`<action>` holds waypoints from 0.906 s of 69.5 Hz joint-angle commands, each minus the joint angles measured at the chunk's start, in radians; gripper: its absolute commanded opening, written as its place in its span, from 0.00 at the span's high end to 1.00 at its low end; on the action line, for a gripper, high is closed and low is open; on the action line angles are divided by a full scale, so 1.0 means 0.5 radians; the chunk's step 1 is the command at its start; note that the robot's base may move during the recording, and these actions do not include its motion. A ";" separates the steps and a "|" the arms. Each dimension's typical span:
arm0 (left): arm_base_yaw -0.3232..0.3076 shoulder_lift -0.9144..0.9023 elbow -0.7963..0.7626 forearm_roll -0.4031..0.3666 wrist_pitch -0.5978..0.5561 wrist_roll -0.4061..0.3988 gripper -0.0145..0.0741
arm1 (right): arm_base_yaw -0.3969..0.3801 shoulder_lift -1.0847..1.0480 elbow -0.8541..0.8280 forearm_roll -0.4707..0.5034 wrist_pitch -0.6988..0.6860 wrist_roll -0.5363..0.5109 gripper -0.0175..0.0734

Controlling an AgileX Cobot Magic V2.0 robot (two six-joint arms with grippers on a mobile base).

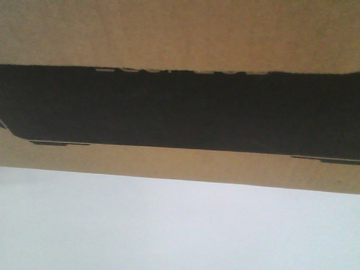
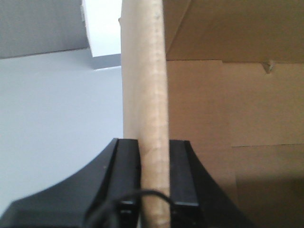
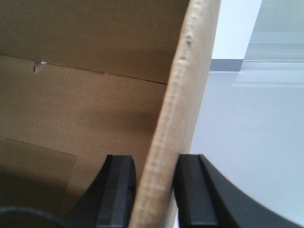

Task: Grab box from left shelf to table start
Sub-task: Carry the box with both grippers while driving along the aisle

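The box, brown cardboard with a wide black panel, fills the upper part of the front view, close to the camera. A plain white surface spreads below it. In the left wrist view my left gripper is shut on the box's upright left wall, one black finger on each side. The right wrist view shows my right gripper shut on the right wall in the same way. The box's bare brown inside shows beside it. The left shelf is out of view.
Pale floor lies outside the box on the left and on the right. A grey block stands at the far left edge. A grey band runs along the far right edge.
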 commanded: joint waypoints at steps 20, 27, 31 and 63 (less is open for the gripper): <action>-0.035 -0.021 -0.081 -0.169 -0.368 -0.008 0.94 | 0.010 0.014 -0.070 0.104 -0.253 -0.053 0.74; -0.035 -0.021 -0.081 -0.169 -0.368 -0.008 0.94 | 0.010 0.014 -0.070 0.104 -0.253 -0.053 0.74; -0.035 -0.021 -0.081 -0.169 -0.368 -0.008 0.94 | 0.010 0.014 -0.070 0.104 -0.251 -0.053 0.74; -0.035 -0.021 -0.081 -0.169 -0.368 -0.008 0.94 | 0.010 0.014 -0.070 0.104 -0.243 -0.053 0.74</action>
